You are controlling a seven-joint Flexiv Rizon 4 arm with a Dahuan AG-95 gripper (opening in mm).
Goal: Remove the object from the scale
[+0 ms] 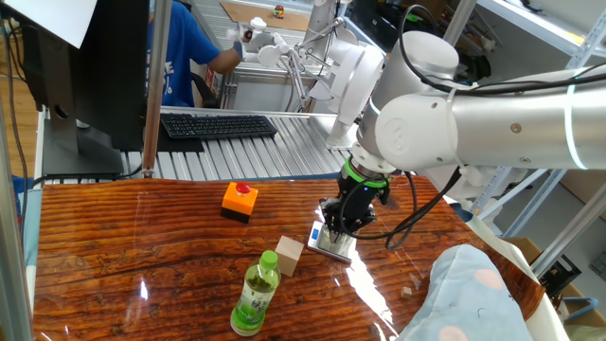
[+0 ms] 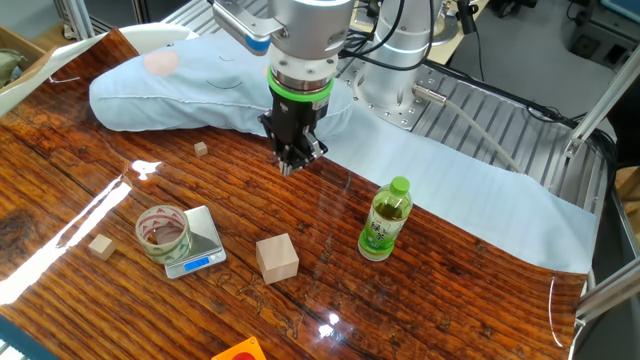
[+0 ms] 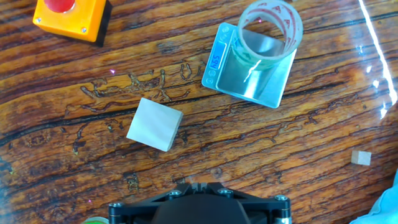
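Sitting on the scale (image 2: 205, 245), the jar (image 2: 163, 233) lies well apart from the tool (image 2: 296, 160).

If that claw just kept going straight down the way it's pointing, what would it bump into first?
Probably bare table. The gripper points down at the wood; the jar, scale and wooden cube sit off to the side.
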